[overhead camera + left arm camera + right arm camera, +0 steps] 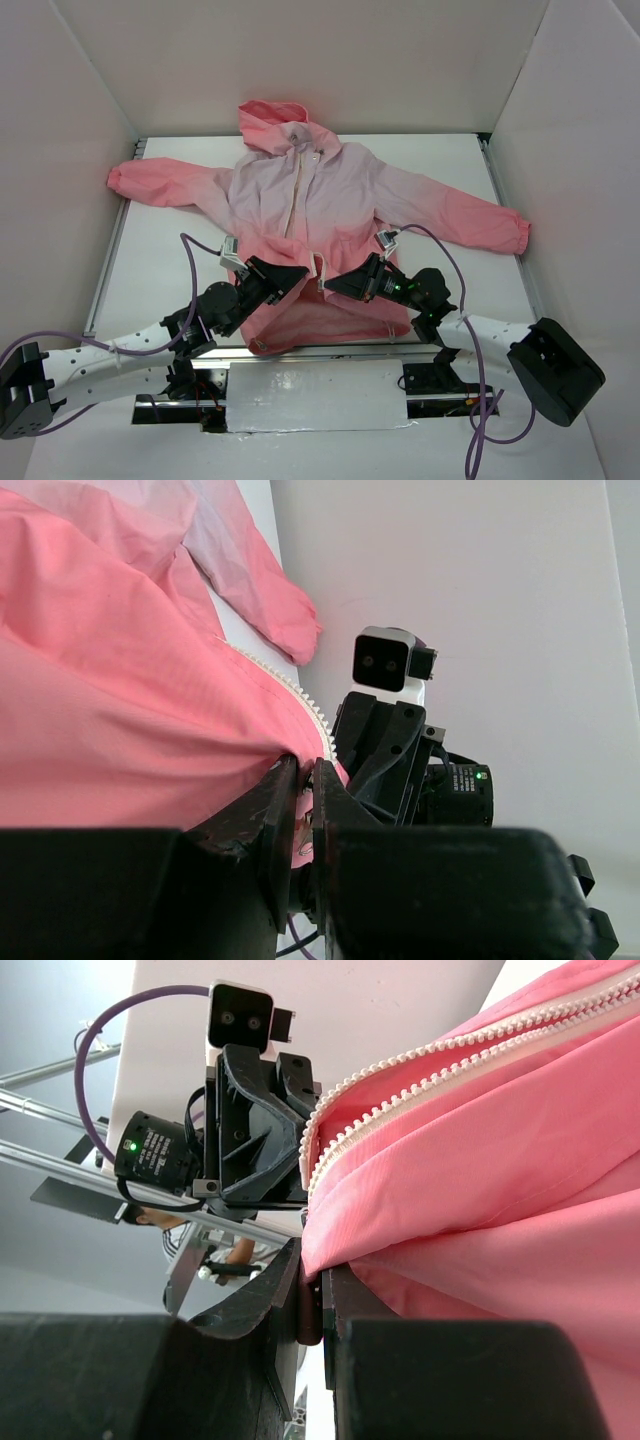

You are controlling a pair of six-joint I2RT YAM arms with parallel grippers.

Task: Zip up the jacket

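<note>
One jacket (330,190), hood (272,115) far, hem (330,335) near

- The left arm (120,350) comes in from the bottom left, low and stretched toward the middle.
- The right arm (500,335) comes in from the bottom right the same way.
- The left gripper (302,277) is squeezed tight on one edge of the jacket (340,200).
- The right gripper (330,285) is squeezed tight on the other edge.
- The two grippers point at each other, tips close together.

Soft, even light is being cast throughout; beyond the fingers (255,825) brightness is being held in check, and shadows are being kept faint.
</note>
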